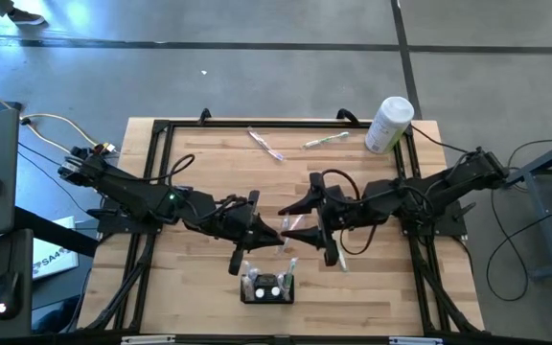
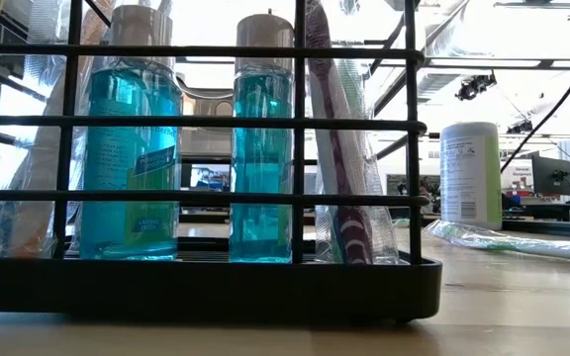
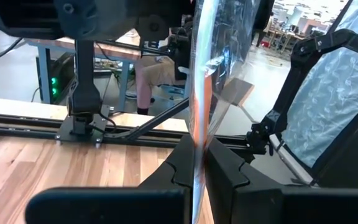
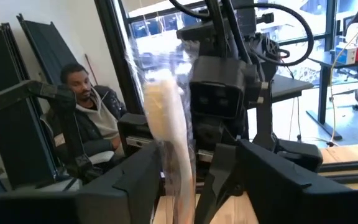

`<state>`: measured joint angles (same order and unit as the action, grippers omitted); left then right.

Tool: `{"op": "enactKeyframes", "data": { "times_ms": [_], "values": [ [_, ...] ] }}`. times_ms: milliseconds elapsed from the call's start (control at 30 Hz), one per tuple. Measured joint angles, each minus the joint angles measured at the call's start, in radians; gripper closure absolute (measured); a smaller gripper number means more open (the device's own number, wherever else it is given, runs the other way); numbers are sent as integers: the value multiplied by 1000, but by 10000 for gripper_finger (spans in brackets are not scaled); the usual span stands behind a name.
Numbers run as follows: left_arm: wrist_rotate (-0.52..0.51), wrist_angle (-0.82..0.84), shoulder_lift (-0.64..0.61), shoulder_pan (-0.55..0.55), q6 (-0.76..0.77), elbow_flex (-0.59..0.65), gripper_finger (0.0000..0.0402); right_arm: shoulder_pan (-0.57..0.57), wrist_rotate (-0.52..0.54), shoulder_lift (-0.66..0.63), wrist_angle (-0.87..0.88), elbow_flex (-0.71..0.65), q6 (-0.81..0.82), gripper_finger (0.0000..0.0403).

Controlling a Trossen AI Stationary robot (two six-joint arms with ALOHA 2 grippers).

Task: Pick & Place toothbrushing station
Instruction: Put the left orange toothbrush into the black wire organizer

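My left claw (image 3: 197,171) is clamped on a wrapped toothbrush (image 3: 207,81), the clear film standing up edge-on between the two dark fingers (image 3: 225,177); I judge I hold it upright so that my right claw can take it over. My right claw (image 4: 188,177) is still half open around the same pale wrapped toothbrush (image 4: 166,118), closing to take it over as far as I can tell. From above, both claws meet mid-bench, left (image 1: 247,240) and right (image 1: 319,240), with the toothbrushing station (image 1: 267,287) just beyond their tips toward the front edge of the bench (image 1: 199,297), near both but touched by neither. Only the low view shows what the station carries: behind its black bars (image 2: 295,124) stand two blue bottles (image 2: 127,148) and a purple wrapped brush (image 2: 339,148), which from above are mere pale dots. Only the top view shows two more wrapped brushes (image 1: 266,144) lying well behind my claws toward the far edge, near a white canister (image 1: 388,125) at the far right corner. Both my wrist cameras catch a seated person (image 4: 86,118) beyond the bench, the left one only the legs; neither wrist camera shows the station.
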<state>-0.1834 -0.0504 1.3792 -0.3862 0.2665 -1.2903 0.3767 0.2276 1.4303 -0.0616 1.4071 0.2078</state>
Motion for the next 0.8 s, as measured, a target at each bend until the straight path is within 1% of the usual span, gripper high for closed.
{"op": "enactKeyframes", "data": {
  "times_ms": [167,267,367,400,500,633,800],
  "values": [
    [0,1,0,0,0,0,391,0,0,0,0,0,-49,268],
    [-1,1,0,0,0,0,391,0,-4,0,0,0,-63,317],
    [-6,1,0,1,7,0,391,1,-11,0,0,0,-66,375],
    [-13,1,0,0,23,0,390,0,-16,0,1,0,-77,386],
    [-40,11,-2,0,59,0,364,0,-24,0,2,0,-79,390],
    [-49,15,-2,0,66,0,302,0,-24,0,3,0,-79,393],
    [-43,24,-2,0,131,0,233,26,-18,-14,34,0,-78,395]
  ]
}}
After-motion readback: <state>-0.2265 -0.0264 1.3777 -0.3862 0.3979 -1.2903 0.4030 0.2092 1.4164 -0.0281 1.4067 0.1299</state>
